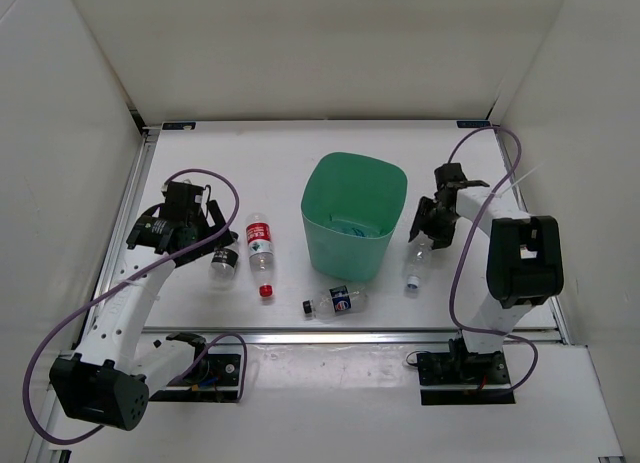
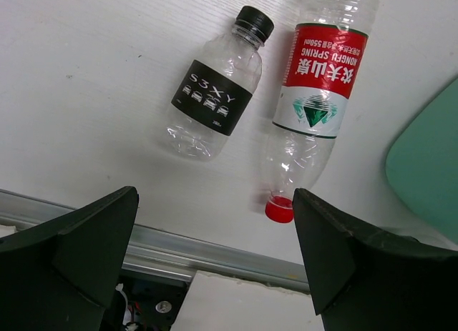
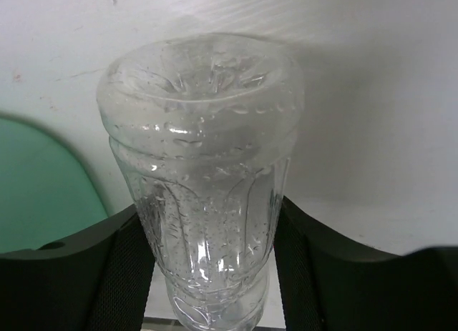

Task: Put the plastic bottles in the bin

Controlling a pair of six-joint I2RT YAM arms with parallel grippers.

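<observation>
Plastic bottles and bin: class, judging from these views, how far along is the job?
Done: something pale blue lies inside the bin, possibly one bottle. In hand: the right jaws are shut on the unlabelled bottle beside the bin. Left: the black-label bottle near the open left jaws, the red-label bottle and the blue-label bottle, all outside the bin.

Left claw (image 2: 215,199) spread wide; right claw (image 3: 209,224) clamped tight.

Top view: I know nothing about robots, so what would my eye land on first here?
The green bin mid-table, between two white arms. The right arm has its jaws shut on a clear, unlabelled bottle beside the bin. The left arm holds open jaws near the black-label bottle and red-label bottle.
</observation>
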